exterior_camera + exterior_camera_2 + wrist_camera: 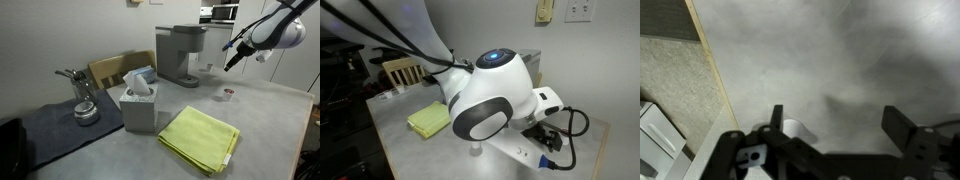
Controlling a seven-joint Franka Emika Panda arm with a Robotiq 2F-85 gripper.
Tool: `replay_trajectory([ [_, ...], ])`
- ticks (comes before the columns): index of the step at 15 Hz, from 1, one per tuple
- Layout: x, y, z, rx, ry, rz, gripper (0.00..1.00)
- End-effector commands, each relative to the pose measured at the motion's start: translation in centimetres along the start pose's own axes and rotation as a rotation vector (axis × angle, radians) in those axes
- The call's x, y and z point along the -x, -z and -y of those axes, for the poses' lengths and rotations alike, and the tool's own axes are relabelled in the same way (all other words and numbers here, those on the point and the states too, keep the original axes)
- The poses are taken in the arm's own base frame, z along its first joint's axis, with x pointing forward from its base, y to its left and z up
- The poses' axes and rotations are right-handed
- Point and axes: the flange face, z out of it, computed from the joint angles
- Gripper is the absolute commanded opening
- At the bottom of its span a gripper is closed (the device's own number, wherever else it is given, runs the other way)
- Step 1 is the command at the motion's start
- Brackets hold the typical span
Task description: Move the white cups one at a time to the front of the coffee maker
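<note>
In an exterior view the grey tabletop (270,120) spreads beneath the gripper (231,60). A folded yellow-green cloth (200,137) lies well apart from the gripper, nearer the camera. Farther off stands a grey tissue box (139,105). Farthest away, a metal pot (84,108) sits on a dark mat (50,130), with a wooden chair (110,68) behind.

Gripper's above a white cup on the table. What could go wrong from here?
1. In the wrist view the white cup sits beside one of the gripper's open jaws, in the gap between them; descending could tip it.
2. The table edge is nearby; a knocked cup may roll off.
</note>
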Motion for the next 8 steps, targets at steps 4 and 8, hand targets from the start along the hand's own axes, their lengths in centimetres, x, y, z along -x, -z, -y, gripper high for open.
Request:
replay_trajectory([
  [4,-1.2,-0.7,-1.0,0.017,-0.011,-0.003,1.00],
  [8,-2.0,-1.0,-1.3,0.021,-0.016,-0.016,1.00],
])
